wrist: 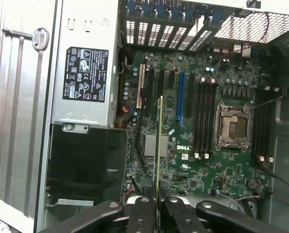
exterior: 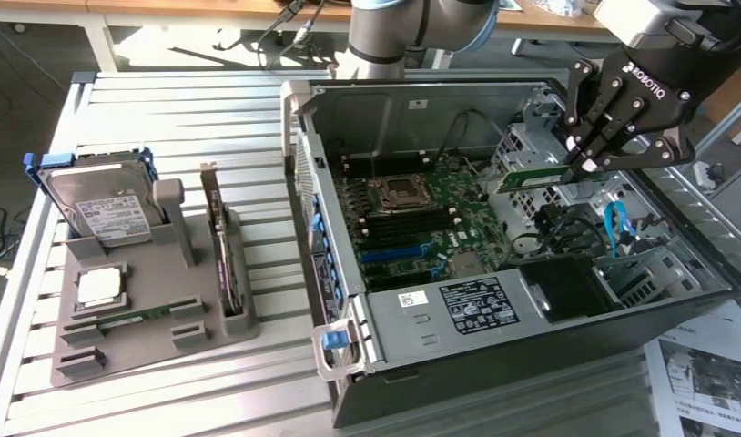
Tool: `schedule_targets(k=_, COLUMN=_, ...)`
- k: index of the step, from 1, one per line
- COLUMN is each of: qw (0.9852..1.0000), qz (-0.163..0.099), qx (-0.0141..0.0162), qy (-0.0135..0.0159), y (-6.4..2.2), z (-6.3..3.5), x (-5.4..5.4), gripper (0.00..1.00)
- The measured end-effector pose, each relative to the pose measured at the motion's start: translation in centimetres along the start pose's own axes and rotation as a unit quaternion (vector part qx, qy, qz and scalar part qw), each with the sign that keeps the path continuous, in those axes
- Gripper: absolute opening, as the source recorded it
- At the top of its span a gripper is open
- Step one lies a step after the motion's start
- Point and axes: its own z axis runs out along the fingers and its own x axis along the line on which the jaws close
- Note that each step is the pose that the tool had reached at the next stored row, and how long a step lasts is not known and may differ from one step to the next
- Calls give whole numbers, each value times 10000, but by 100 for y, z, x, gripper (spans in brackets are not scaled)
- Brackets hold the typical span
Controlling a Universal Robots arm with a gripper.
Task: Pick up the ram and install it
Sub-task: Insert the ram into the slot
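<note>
Jaws: closed narrow on one end of the ram [exterior: 531,177], high at the exterior view's right, above the open case [exterior: 395,105].
Ram: held in the air, its long edge roughly level, reaching from the jaws toward the exterior view's left. In the wrist view it is seen edge-on [wrist: 159,145], a thin green line running out from between the black fingers [wrist: 143,216] over the board.
Motherboard [exterior: 431,218]: lies flat inside the case, below the ram; the stick is not seated in it.
Memory slots [wrist: 204,116]: long black slots beside the processor socket [wrist: 233,127], apart from the held stick.
Power supply [exterior: 480,305]: grey box with a black label, at the near end of the case in the exterior view.
Holder [exterior: 152,319]: grey tray on the bench [exterior: 188,118], at the exterior view's left, well apart from the case.
Holder contents: a hard drive [exterior: 104,209] standing upright, a square silver processor chip [exterior: 100,285] lying flat, a dark expansion card [exterior: 225,264] standing on edge.
Printed sheets [exterior: 711,373]: beside the case, at the exterior view's lower right.
</note>
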Motion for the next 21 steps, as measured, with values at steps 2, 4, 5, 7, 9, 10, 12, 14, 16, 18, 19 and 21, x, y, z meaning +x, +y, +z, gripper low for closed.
schedule_targets(k=2, qw=10000, qz=0, qx=0, qy=0, y=0, z=0, x=0, gripper=14)
schedule_targets(k=4, qw=10000, qz=0, qx=0, qy=0, y=0, z=0, x=0, gripper=14)
schedule_targets(k=5, qw=10000, qz=0, qx=0, qy=0, y=0, z=1, x=0, gripper=14)
schedule_targets(k=7, qw=10000, qz=0, qx=0, qy=-1, y=0, z=7, x=0, gripper=14)
schedule_targets(k=9, qw=10000, qz=0, qx=0, qy=0, y=-1, z=21, x=2, gripper=14)
schedule_targets(k=10, qw=10000, qz=0, qx=0, qy=0, y=-2, z=40, x=3, gripper=14)
schedule_targets(k=12, qw=10000, qz=0, qx=0, qy=0, y=-8, z=130, x=9, gripper=14)
schedule_targets(k=14, qw=10000, qz=0, qx=0, qy=0, y=-11, z=181, x=12, gripper=14)
schedule_targets(k=16, qw=10000, qz=0, qx=0, qy=0, y=-13, z=217, x=14, gripper=14)
schedule_targets(k=18, qw=10000, qz=0, qx=0, qy=0, y=-16, z=253, x=17, gripper=14)
schedule_targets(k=19, qw=10000, qz=0, qx=0, qy=0, y=-17, z=272, x=18, gripper=14)
schedule_targets(k=21, qw=10000, qz=0, qx=0, qy=0, y=-19, z=314, x=21, gripper=14)
